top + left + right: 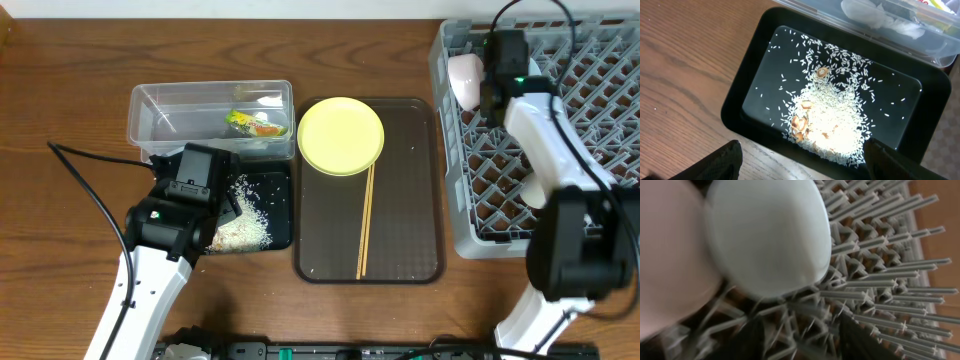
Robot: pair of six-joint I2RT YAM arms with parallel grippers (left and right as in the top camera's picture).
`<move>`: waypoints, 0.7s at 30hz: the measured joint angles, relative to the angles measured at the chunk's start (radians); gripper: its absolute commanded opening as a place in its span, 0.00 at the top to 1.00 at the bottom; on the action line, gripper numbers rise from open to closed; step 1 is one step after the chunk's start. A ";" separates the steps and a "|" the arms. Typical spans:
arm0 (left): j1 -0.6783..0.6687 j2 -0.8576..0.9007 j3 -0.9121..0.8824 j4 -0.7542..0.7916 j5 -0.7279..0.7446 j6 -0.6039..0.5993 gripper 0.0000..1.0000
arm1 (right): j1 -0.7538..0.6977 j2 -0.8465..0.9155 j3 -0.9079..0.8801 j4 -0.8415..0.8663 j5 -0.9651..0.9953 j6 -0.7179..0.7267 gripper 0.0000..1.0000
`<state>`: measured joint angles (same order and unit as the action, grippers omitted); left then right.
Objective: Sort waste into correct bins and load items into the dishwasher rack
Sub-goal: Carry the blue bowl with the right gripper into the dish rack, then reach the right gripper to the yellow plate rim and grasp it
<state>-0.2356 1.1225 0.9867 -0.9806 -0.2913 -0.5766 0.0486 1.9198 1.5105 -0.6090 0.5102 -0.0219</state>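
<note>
The black tray (281, 178) holds a heap of white rice (245, 228). My left gripper (226, 208) hovers over it, open and empty; the left wrist view shows its fingers (802, 167) wide apart above the tray's (760, 70) near rim and the rice (832, 125). The clear tub (175, 110) holds the green-yellow wrapper (254, 124). The yellow plate (340, 135) and two chopsticks (365, 222) lie on the brown serving tray. My right gripper (497, 88) is over the grey rack (600, 110), open (802, 340) beside a pink bowl (463, 78) and a pale blue bowl (770, 235).
The brown serving tray (410, 200) lies between the black tray and the rack. The clear tub (880, 25) touches the black tray's far edge. A black cable (95, 200) trails across the table at the left. The right wrist view is blurred.
</note>
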 measured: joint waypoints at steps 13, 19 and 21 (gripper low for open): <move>0.000 0.000 0.000 0.000 0.000 0.000 0.20 | 0.174 -0.170 -0.012 -0.215 -0.697 0.081 0.45; 0.000 0.000 0.000 0.000 0.000 0.000 0.20 | 0.333 -0.117 -0.063 -0.105 -0.603 0.216 0.46; 0.000 0.000 0.000 0.000 0.000 0.000 0.20 | 0.365 -0.077 -0.070 -0.069 -0.551 0.275 0.48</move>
<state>-0.2356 1.1225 0.9867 -0.9806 -0.2913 -0.5766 0.4137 1.8431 1.4403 -0.6785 -0.0406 0.2535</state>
